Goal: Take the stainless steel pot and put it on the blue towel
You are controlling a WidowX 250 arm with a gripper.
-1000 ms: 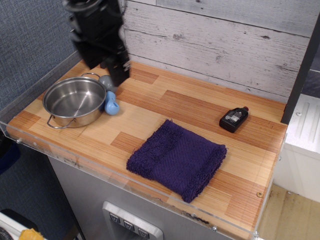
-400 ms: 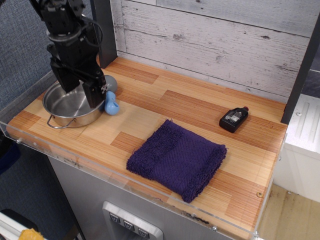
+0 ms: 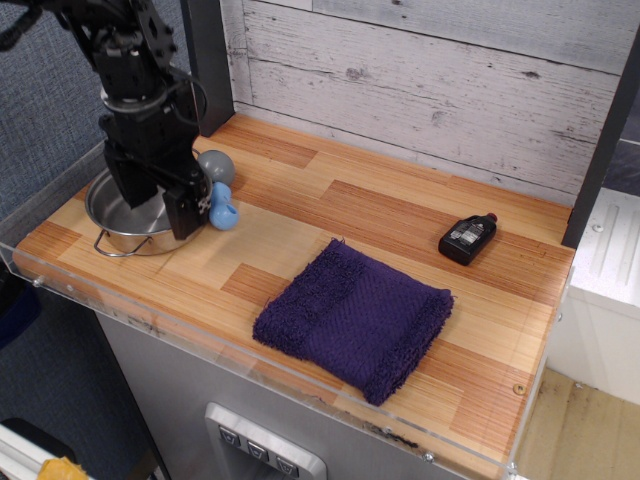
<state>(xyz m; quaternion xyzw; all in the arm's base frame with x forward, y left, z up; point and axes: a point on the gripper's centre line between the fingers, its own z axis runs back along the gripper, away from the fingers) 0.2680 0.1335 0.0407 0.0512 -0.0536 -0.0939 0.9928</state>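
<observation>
The stainless steel pot (image 3: 113, 226) sits at the left end of the wooden counter, one wire loop handle showing at its front left. My black gripper (image 3: 152, 198) is lowered over the pot's right half. Its jaws stand apart: the left finger reaches into the pot and the right finger (image 3: 186, 211) is at the right rim. The arm hides much of the pot. The blue towel (image 3: 355, 318), dark indigo and folded square, lies at the front middle of the counter, well to the right of the pot.
A small scoop with a grey bowl (image 3: 216, 165) and light blue handle lies against the pot's right side, beside my right finger. A small black bottle (image 3: 467, 238) lies at the back right. A clear plastic lip (image 3: 200, 340) runs along the counter's front edge.
My gripper has come from above the scoop, moving left and down onto the pot's right half. Pot, scoop, towel and bottle have not moved.
</observation>
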